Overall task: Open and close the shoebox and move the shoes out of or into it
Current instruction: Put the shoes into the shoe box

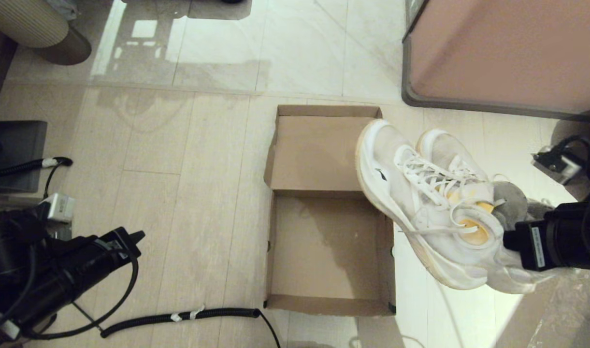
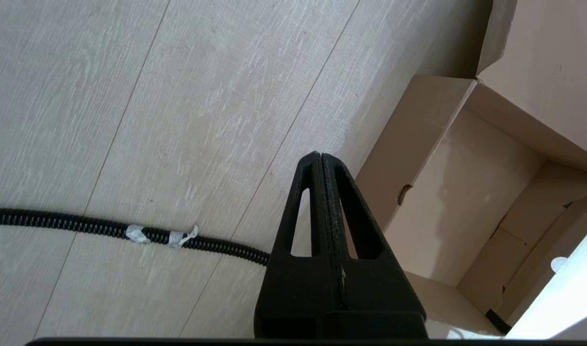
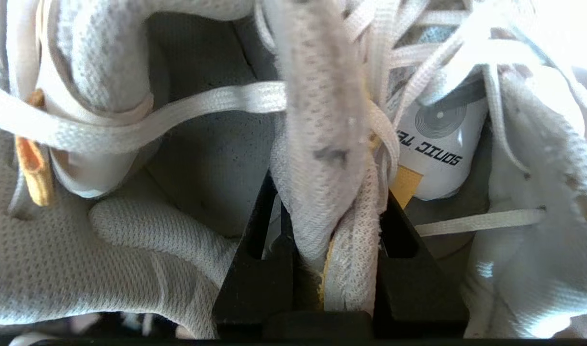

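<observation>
The brown cardboard shoebox (image 1: 329, 251) stands open on the floor, its lid (image 1: 319, 150) flipped back flat and its tray empty. Both white mesh shoes (image 1: 420, 193) hang in the air over the box's right edge, toes toward the lid. My right gripper (image 3: 329, 192) is shut on the heel collars of the two shoes, pinching the mesh (image 3: 322, 144) between its black fingers (image 3: 257, 259). In the head view that gripper is in sight at the heels of the shoes. My left gripper (image 2: 320, 156) is shut on nothing, high over the bare floor to the left of the box.
A large pinkish-brown cabinet (image 1: 507, 53) with a grey rim stands at the back right. A black coiled cable (image 1: 179, 317) lies on the wooden floor in front of the box. A dark panel (image 1: 14, 154) sits at the far left.
</observation>
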